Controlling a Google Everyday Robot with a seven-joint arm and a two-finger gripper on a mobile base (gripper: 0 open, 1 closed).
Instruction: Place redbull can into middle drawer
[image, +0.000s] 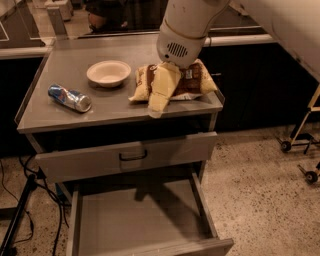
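Observation:
The redbull can (70, 97) lies on its side at the left of the grey cabinet top, blue and silver with a shiny end facing right. My gripper (156, 107) hangs from the white arm over the front middle of the cabinet top, in front of the chip bag and well right of the can, holding nothing. The middle drawer (140, 220) is pulled out below, a wide grey tray with a bare flat floor.
A white bowl (108, 72) stands behind the can. A brown chip bag (192, 80) lies at the right, partly behind the gripper. A drawer front with a dark loop handle (133, 155) sits above the tray. Cables (20, 210) hang at the left; cart wheels (300, 150) at the right.

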